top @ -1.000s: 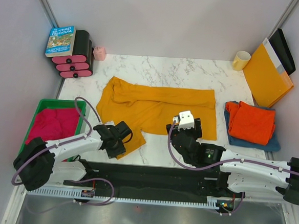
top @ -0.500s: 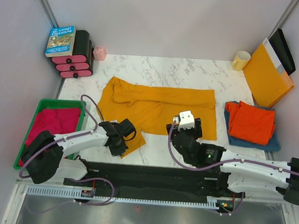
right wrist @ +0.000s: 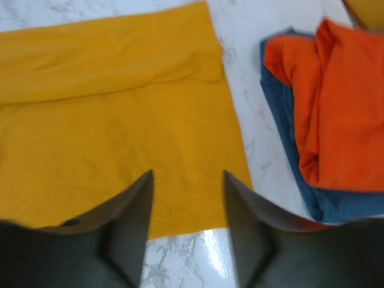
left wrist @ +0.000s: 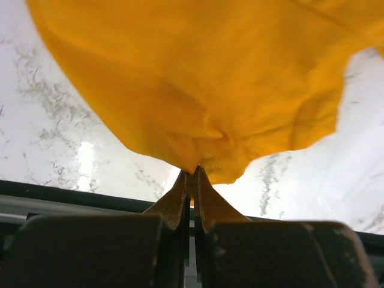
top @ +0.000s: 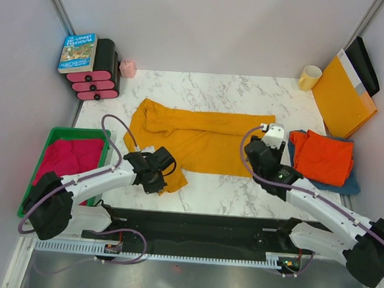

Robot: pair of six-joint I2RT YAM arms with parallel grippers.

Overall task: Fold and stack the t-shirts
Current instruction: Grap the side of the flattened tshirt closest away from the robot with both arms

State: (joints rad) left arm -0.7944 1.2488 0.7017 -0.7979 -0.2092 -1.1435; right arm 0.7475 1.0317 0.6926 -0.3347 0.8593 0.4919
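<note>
The mustard-yellow t-shirt (top: 202, 135) lies spread across the middle of the table. My left gripper (top: 155, 176) is shut on its near left sleeve corner (left wrist: 222, 162), pinching the cloth at the fingertips. My right gripper (right wrist: 187, 175) is open and empty, above the shirt's near right edge (right wrist: 180, 198); in the top view it is at the shirt's right end (top: 265, 149). The orange-red t-shirt (top: 323, 156) lies folded on the folded blue t-shirt (top: 321, 183) at the right; both show in the right wrist view, orange-red (right wrist: 342, 102), blue (right wrist: 291, 144).
A green bin (top: 51, 134) with red cloth stands at the left. A book (top: 78, 51) on pink-black cases, a small pink box (top: 127, 67), a yellow mug (top: 309, 77) and a yellow-orange envelope (top: 344, 95) line the back and right.
My right arm has swung right and back to the shirt's right end. My left gripper has shifted a little right and back with the sleeve corner.
</note>
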